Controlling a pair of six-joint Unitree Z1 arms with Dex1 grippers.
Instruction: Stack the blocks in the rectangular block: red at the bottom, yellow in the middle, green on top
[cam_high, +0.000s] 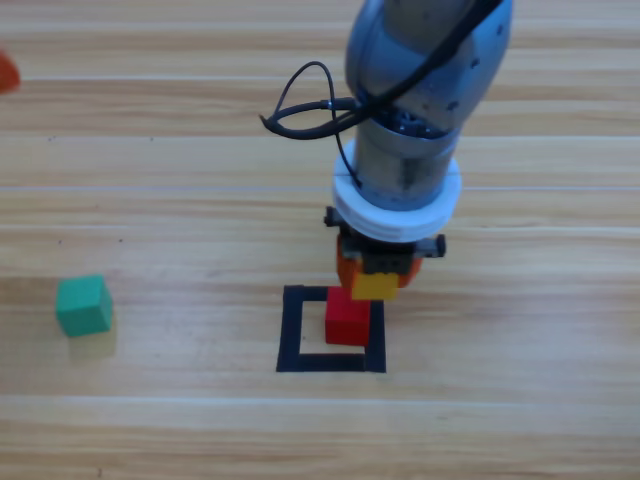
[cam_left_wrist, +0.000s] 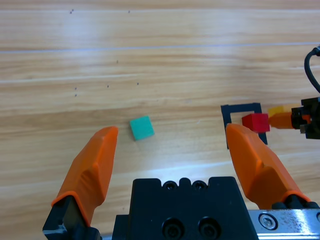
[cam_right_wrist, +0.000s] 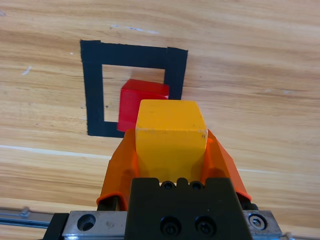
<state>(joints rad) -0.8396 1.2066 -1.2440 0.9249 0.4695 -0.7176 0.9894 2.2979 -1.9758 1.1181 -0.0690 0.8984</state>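
My right gripper (cam_high: 375, 270) comes down at the middle of the table, shut on the yellow cube (cam_high: 376, 285). The cube hangs just over the far right edge of the red cube (cam_high: 347, 320). I cannot tell whether the two touch. The red cube rests in the right part of the black tape square (cam_high: 290, 330), against its right strip. In the right wrist view the yellow cube (cam_right_wrist: 171, 132) sits between the jaws, with the red cube (cam_right_wrist: 142, 95) and the tape (cam_right_wrist: 92, 90) beyond. The green cube (cam_high: 83, 305) lies alone at the left. My left gripper (cam_left_wrist: 171, 132) is open with the green cube (cam_left_wrist: 141, 128) ahead.
Only an orange tip of the left gripper (cam_high: 5, 72) shows at the high view's left edge. Bare wood runs between the green cube and the tape square. The right arm's black cable (cam_high: 300, 100) loops out to its left.
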